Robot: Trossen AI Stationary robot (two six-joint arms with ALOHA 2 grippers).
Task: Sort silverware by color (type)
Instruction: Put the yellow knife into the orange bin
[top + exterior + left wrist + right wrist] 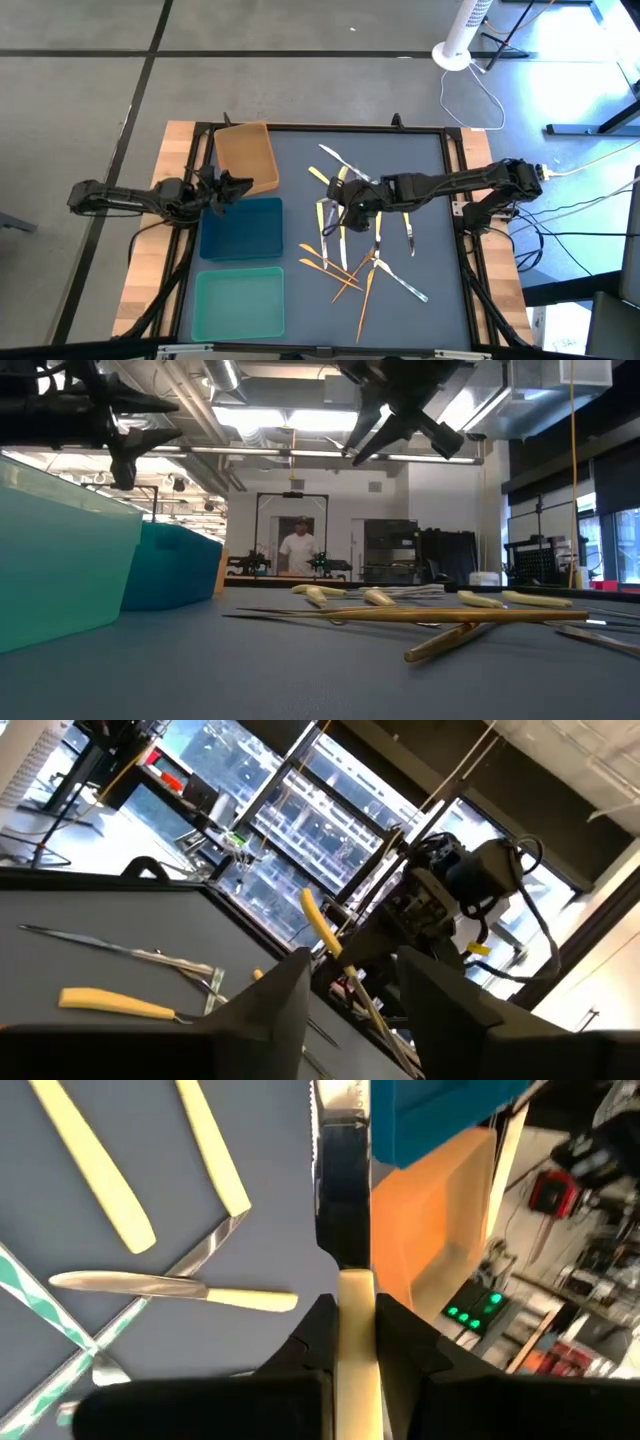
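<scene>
Right pincer (352, 1342) grips a yellow-handled knife (345, 1210) above the counter (430, 180), beside the blue tray (242, 228); left pincer (232, 190) gapes empty over that tray.

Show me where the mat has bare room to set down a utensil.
Free: the grey mat between the rear frame and the silverware pile, and the strip beside the flat teal tray. Crowded: mid-mat, where the right end effector grips a yellow-handled knife. The left end effector hovers over the blue tray.

A robotics lab or workshop, it seems: bare concrete floor (300, 30), exposed ceiling pipes and strip lights (280, 420), dark equipment racks (395, 550), and a person (298, 546) at a distant workbench.
</scene>
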